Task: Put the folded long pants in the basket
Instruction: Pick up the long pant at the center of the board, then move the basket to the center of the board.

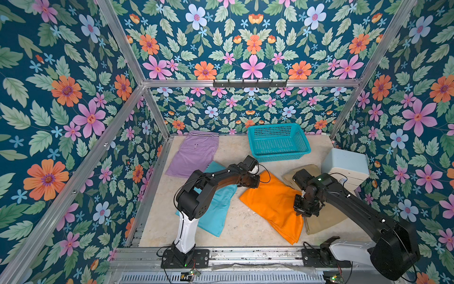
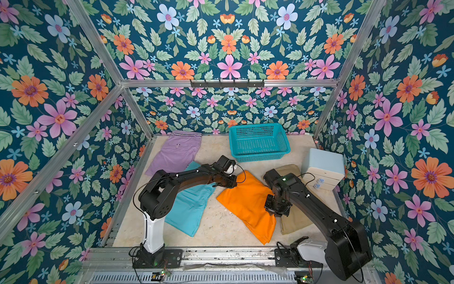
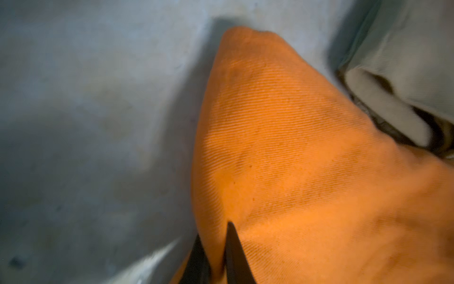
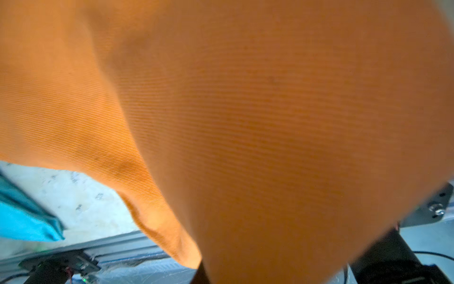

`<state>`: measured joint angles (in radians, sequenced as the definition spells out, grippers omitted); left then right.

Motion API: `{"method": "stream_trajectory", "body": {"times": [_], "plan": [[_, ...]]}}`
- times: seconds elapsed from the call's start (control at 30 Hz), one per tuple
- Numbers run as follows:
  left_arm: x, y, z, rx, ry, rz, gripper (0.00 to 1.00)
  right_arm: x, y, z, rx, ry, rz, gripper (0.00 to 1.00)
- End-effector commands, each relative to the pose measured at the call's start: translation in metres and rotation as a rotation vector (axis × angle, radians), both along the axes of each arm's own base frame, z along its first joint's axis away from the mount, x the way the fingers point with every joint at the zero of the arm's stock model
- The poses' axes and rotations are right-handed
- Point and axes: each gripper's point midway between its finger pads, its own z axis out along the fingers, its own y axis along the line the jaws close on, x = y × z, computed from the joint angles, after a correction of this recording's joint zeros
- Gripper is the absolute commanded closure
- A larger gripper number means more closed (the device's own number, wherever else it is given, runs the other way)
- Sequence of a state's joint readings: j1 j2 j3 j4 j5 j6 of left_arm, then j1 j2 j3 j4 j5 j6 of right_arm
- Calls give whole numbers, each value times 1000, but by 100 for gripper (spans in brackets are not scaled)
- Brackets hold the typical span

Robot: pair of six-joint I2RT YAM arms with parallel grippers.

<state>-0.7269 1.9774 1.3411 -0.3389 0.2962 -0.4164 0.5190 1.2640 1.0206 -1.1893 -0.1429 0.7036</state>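
The orange folded pants point(image 1: 272, 206) point(image 2: 248, 204) lie mid-table, partly over the khaki pair point(image 1: 321, 222). My left gripper point(image 1: 253, 183) point(image 3: 216, 246) is shut on their far corner, with a fold of orange cloth pinched between the black fingers point(image 3: 235, 250). At their right edge, my right gripper point(image 1: 303, 211) is shut on the cloth, which hangs raised and fills the right wrist view point(image 4: 245, 123). The turquoise pair point(image 1: 216, 209) lies under my left arm and the lilac pair point(image 1: 194, 155) at the back left. The teal basket point(image 1: 278, 153) stands empty at the back.
A pale-blue drawer box point(image 1: 345, 169) stands at the right wall, beside the khaki pair. Aluminium frame rails point(image 1: 245, 253) border the table's front edge. Flowered walls close in the left, back and right sides.
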Motion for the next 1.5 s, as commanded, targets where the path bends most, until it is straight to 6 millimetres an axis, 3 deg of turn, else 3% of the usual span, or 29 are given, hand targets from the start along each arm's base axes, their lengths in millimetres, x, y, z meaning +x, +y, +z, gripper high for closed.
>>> {"method": "stream_trajectory", "body": {"times": [0.0,0.23,0.43,0.6,0.73,0.87,0.97,1.17,1.3,1.47], "plan": [[-1,17,20,35,1,62,100,16,6,31,20,-75,47,100],[7,21,82,-21,-79,111,100,47,9,92,43,-232,90,100],[28,24,151,-77,-210,169,100,91,0,136,98,-372,19,100],[67,28,201,-149,-318,266,100,145,-12,171,76,-489,-9,100],[109,26,221,-204,-382,332,100,196,-26,184,-1,-561,-36,100],[162,34,225,-277,-413,447,100,259,-34,169,-25,-561,-90,100],[191,33,222,-312,-425,492,100,302,-34,160,-26,-586,-95,100],[221,20,214,-373,-475,521,100,370,-35,132,-1,-603,-82,100],[232,8,199,-408,-463,512,100,396,-44,100,51,-583,-137,100],[242,-5,172,-426,-417,502,100,400,-47,65,39,-530,-123,100]]}}
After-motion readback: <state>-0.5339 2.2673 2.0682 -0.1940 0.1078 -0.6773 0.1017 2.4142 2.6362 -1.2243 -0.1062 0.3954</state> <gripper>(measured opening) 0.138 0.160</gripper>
